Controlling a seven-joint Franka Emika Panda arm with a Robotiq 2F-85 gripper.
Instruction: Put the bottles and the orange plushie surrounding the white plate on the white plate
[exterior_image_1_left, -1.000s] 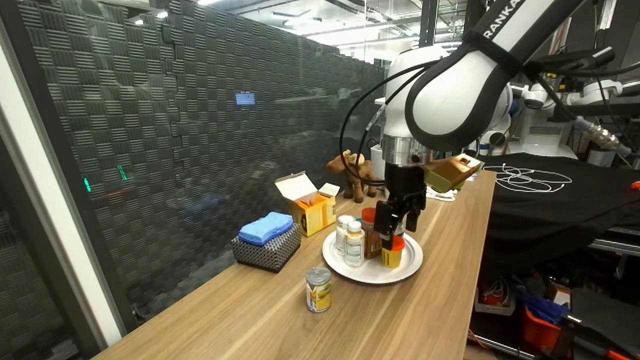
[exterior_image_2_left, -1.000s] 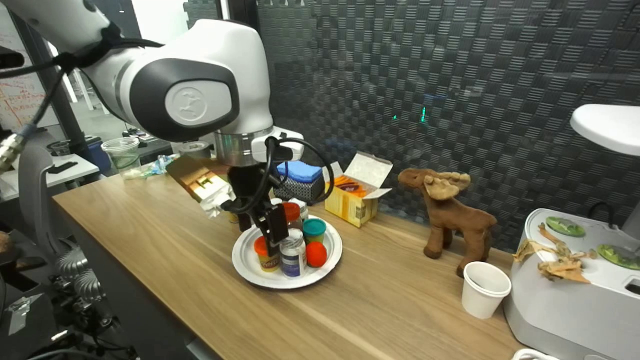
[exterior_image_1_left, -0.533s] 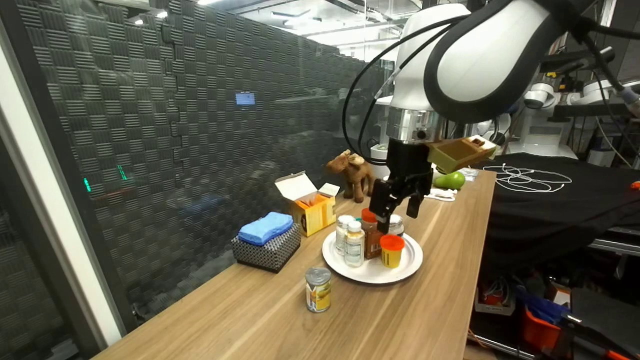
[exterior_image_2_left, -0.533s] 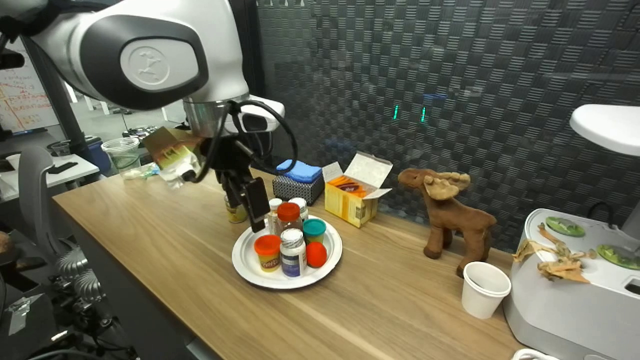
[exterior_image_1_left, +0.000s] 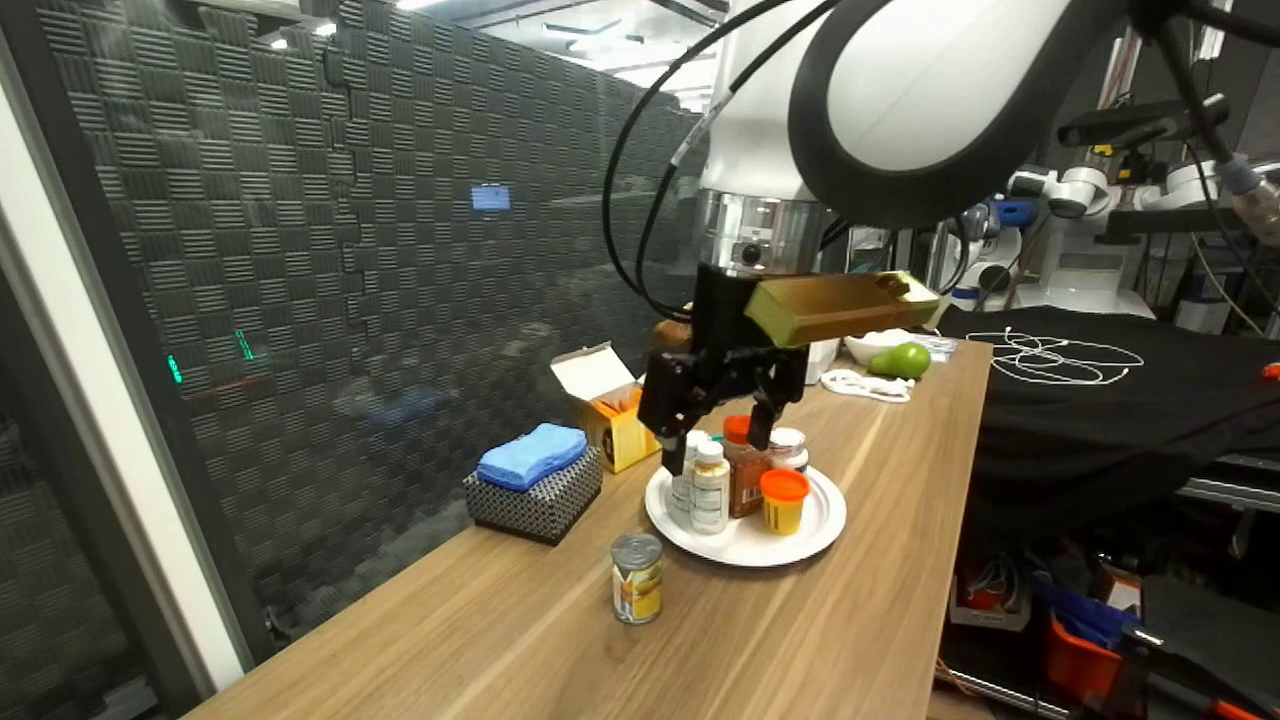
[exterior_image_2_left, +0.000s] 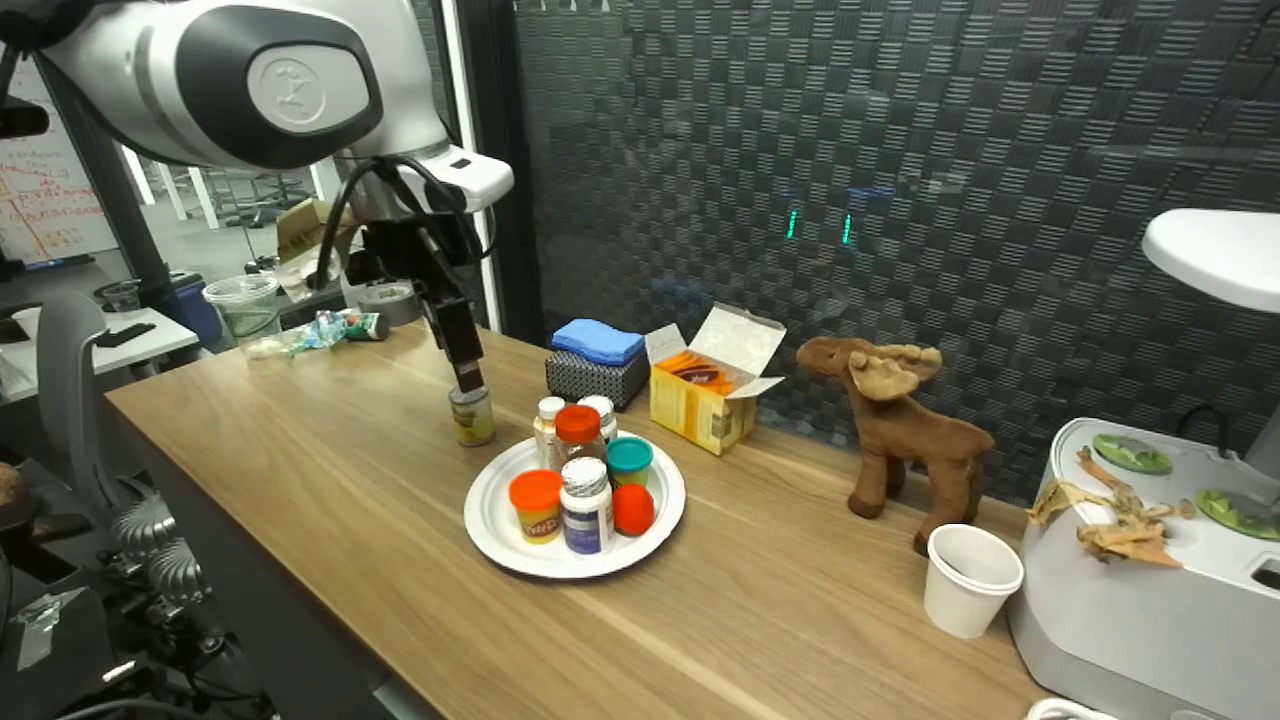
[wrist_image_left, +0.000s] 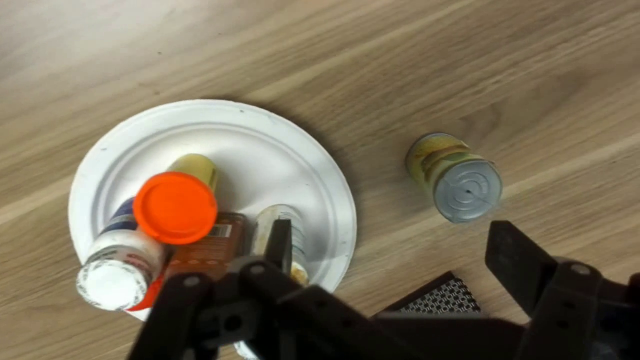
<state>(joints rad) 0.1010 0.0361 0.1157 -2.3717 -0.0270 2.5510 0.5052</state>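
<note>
- White-and-black robot arm (exterior_image_1_left: 925, 90), bent downward in both exterior views.
- Shiny silver cylindrical metal wrist (exterior_image_1_left: 757, 230), standing roughly upright.
- Black two-fingered gripper (wrist_image_left: 391, 230), below the wrist, pointing downward, jaws spread wide apart.

White bottle (wrist_image_left: 299, 239), wrist view: partly hidden by the gripper (wrist_image_left: 391, 245). Plush moose (exterior_image_1_left: 672, 334), in an exterior view: mostly hidden behind it.

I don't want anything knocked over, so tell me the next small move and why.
Probably move the open gripper sideways toward the can. It holds nothing, bottles and the orange plushie sit on the white plate, and in the wrist view one finger overlaps a white bottle, but the fingers are raised clear of it, so going sideways shouldn't tip it. Any move toward the can beside the plate can go ahead now.
</note>
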